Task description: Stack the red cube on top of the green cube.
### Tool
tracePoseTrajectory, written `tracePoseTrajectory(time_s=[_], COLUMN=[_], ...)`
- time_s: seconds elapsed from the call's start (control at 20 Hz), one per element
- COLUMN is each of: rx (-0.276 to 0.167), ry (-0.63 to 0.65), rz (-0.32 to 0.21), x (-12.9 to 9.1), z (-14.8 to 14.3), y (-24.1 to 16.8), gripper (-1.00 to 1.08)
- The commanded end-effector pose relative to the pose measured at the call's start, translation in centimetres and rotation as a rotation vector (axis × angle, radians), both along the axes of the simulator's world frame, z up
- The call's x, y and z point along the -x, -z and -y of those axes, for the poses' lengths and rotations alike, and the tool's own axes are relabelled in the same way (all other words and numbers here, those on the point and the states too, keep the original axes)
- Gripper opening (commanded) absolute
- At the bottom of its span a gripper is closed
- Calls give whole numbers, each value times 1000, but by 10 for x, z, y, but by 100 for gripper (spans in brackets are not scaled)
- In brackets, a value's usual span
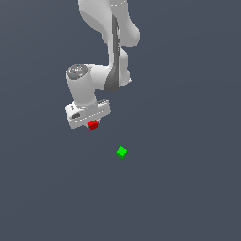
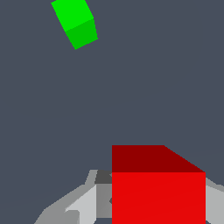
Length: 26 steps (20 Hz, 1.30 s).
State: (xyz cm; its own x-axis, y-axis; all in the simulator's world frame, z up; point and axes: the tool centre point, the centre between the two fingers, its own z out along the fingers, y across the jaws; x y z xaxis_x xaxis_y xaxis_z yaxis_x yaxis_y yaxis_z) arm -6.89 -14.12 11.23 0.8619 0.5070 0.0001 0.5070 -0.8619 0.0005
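The red cube (image 1: 93, 125) sits between the fingers of my gripper (image 1: 92, 122), just under the white hand. In the wrist view the red cube (image 2: 158, 192) fills the space between the grey fingers (image 2: 85, 204), which press on both its sides. The gripper is shut on it. The green cube (image 1: 121, 152) lies alone on the dark floor, apart from the red cube, lower and toward the exterior view's right. It also shows in the wrist view (image 2: 75, 22), far from the red cube. The red cube is off the floor.
The flat dark grey-blue floor (image 1: 188, 188) spreads all around. The white arm (image 1: 113, 42) reaches down from the top of the exterior view. No other objects show.
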Motion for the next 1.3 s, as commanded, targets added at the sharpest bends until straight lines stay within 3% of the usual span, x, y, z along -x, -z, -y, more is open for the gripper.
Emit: tracePoseTrajectory(time_s=[0.0, 0.75, 1.25], rx=[0, -1, 0], ry=[-1, -1, -1], rz=[0, 0, 0], x=[-7, -85, -112], z=[-10, -113, -145], y=[3, 36, 47], gripper=[-100, -100, -100])
